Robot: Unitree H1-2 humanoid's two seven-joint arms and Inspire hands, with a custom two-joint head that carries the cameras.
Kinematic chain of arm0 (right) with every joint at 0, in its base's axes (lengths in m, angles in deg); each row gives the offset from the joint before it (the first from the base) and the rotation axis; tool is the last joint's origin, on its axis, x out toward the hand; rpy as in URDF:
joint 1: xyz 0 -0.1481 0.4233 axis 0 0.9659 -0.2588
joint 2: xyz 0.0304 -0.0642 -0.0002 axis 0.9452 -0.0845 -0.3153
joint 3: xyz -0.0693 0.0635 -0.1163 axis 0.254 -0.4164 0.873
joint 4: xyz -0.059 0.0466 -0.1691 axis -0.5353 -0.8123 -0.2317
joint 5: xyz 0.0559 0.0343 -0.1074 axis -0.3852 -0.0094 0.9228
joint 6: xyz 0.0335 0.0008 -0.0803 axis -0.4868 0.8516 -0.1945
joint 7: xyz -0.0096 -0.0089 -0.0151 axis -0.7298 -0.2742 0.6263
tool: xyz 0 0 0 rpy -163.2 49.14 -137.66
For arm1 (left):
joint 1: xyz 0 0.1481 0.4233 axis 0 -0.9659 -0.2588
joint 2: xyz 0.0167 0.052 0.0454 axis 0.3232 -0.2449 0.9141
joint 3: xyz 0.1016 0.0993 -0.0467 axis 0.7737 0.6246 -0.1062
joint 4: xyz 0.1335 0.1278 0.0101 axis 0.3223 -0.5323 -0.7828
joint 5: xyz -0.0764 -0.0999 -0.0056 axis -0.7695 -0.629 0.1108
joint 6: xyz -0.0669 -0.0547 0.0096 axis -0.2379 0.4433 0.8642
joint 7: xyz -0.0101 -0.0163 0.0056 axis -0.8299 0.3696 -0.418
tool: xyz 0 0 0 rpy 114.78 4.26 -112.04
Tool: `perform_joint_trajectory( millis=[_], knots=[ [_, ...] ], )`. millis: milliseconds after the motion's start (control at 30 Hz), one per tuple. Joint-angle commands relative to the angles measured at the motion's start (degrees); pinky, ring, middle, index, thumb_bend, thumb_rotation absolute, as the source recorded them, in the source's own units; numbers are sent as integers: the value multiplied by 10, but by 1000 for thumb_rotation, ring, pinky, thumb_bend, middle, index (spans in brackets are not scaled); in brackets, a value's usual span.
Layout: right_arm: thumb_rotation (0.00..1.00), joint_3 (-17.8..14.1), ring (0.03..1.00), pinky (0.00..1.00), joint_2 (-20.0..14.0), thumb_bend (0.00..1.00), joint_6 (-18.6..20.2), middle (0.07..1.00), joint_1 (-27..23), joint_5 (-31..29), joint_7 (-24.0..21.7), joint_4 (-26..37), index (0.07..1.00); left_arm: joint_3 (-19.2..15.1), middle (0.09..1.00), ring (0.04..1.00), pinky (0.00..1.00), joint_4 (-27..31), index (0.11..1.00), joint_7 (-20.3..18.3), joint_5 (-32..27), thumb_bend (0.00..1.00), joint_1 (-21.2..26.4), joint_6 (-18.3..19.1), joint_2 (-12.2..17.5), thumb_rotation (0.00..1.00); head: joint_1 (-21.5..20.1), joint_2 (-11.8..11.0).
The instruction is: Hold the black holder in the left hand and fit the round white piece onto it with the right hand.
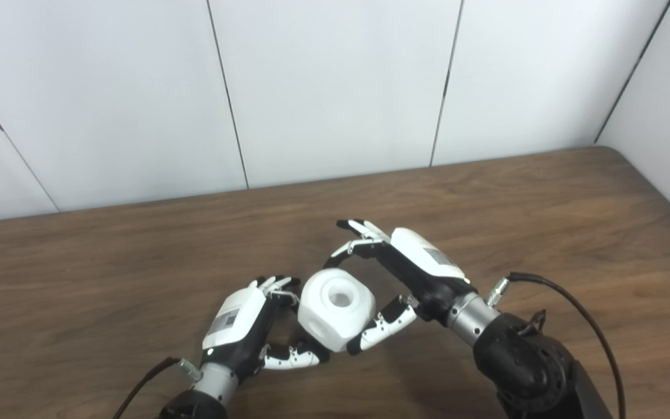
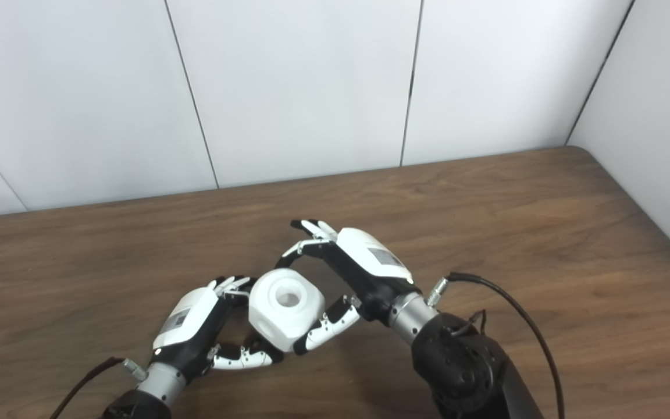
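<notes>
In the left eye view, the white piece [image 1: 336, 310] is held above the wooden table [image 1: 544, 198] between both hands. The right hand [image 1: 396, 279] curls around it, thumb below and fingers [image 1: 351, 247] arched over its top. In the right eye view, the left hand [image 2: 198, 329] touches its left side, fingers half closed; I cannot tell whether it grips. The black holder is not visible.

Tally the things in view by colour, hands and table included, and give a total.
White: 1, the round white piece
Black and white: 2, the left hand and the right hand
Brown: 1, the table
Total: 4
No black holder is visible.
</notes>
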Motion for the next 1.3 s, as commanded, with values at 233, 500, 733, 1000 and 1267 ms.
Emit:
perform_joint_trajectory(
  millis=[233, 500, 733, 1000, 1267],
  knots=[
    [134, 7, 1000, 898, -6, 509, -23, 978, -13, 5, 14, 12, 479, 13, 900, 947, 1000, 12, 482, -14, 14, 517, 8, 6, -6, 45, 3, 3],
    [137, 25, 1000, 960, -11, 509, -25, 974, -17, 28, 8, 9, 479, 17, 900, 946, 1000, 17, 482, -16, 19, 517, 9, 15, -11, 44, 6, 3],
    [140, 32, 1000, 973, -6, 509, -23, 971, -16, 49, 6, 9, 480, 19, 899, 948, 1000, 19, 482, -16, 19, 517, 6, 18, -15, 44, 8, 0],
    [140, 34, 1000, 974, 12, 508, -20, 975, -23, 78, 31, -26, 479, 22, 892, 940, 1000, 20, 482, -7, 23, 517, 2, 11, -16, 45, 7, -3],
    [136, 29, 1000, 940, 14, 510, -20, 968, -37, 92, 57, -85, 479, 26, 894, 944, 1000, 25, 481, -7, 27, 517, -1, 18, -17, 45, 8, -3]
  ],
)
